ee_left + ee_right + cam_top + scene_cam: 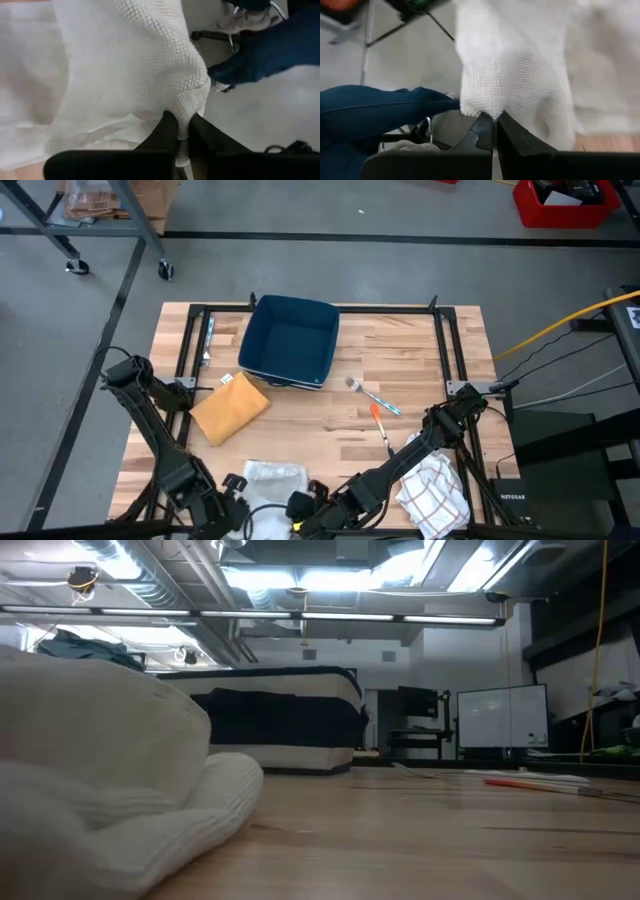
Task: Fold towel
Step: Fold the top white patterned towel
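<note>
Up above the near table edge, both grippers pinched tight on the white towel (272, 480). Left gripper (181, 131): fingers (165, 131) drawn together to a narrow slit, a corner of waffle-weave cloth caught between them, the rest of the fabric spreading away from the tips and filling most of that wrist view. Right gripper (494, 125): fingers (482, 131) likewise closed, nipping the lower edge of another corner, cloth hanging just above the tips and draping off to one side. Seen from overhead, left gripper (232, 492) at the towel's left near corner, right gripper (310, 498) at its right near corner, towel's near edge held up between the two, only its far part on the wood (330, 420). From table height, towel (110, 790) bulking large and close, rising well above the boards.

Farther out on the table: mustard-yellow padded envelope left of centre, dark blue bin (291, 340) beyond it, fork (372, 395) and orange-handled tool (380, 420) to the right, white checked cloth (434, 492) at the right near corner beneath the right arm. Beyond the table edge, in both wrist views, a person's blue-trousered leg (380, 110).
</note>
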Controlling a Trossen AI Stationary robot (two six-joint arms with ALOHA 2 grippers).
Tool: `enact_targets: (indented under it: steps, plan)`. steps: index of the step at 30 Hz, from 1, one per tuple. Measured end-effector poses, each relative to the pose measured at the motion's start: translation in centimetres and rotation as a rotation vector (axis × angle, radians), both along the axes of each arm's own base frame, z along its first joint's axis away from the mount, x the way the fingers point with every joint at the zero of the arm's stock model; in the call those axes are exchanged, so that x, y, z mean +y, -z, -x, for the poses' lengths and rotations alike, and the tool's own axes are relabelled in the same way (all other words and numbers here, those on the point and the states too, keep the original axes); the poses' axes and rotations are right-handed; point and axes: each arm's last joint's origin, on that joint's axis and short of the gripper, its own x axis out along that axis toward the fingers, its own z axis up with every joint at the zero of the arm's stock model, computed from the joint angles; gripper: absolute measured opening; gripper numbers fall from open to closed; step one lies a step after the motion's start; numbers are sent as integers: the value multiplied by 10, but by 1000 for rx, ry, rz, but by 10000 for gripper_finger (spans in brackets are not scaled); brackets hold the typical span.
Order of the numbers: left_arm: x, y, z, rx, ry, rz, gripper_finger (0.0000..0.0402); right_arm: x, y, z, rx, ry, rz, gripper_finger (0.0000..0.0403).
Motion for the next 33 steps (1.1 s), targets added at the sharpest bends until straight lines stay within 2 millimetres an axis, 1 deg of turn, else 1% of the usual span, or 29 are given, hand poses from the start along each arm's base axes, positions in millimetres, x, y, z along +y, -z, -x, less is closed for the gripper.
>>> enact_targets:
  steps: [4, 10, 15, 18, 21, 24, 27, 29, 31, 33]
  plan:
    - [12, 1, -13, 8, -41, -9, 10, -3, 8, 4, 98, 56, -3, 8]
    - [37, 9, -30, 30, -61, -124, 15, -11, 19, 10, 179, 107, 114, 12]
    - [57, 27, -39, 56, -98, -210, 14, -24, 23, 11, 221, 151, 223, 12]
    - [66, 42, -38, 93, -115, -252, 21, -32, 25, 10, 232, 164, 277, 13]
    - [74, 55, -35, 140, -126, -307, 23, -43, 26, 3, 214, 177, 323, 14]
    - [82, 67, -31, 169, -138, -356, 20, -53, 31, -6, 212, 169, 360, 14]
    - [87, 75, -29, 196, -144, -379, 20, -62, 43, -15, 230, 178, 361, 14]
    - [90, 80, -27, 215, -159, -393, 27, -66, 53, -21, 243, 168, 345, 18]
    - [93, 84, -25, 225, -179, -421, 39, -70, 62, -26, 256, 170, 333, 29]
    - [96, 88, -23, 223, -190, -457, 53, -73, 68, -29, 269, 163, 309, 50]
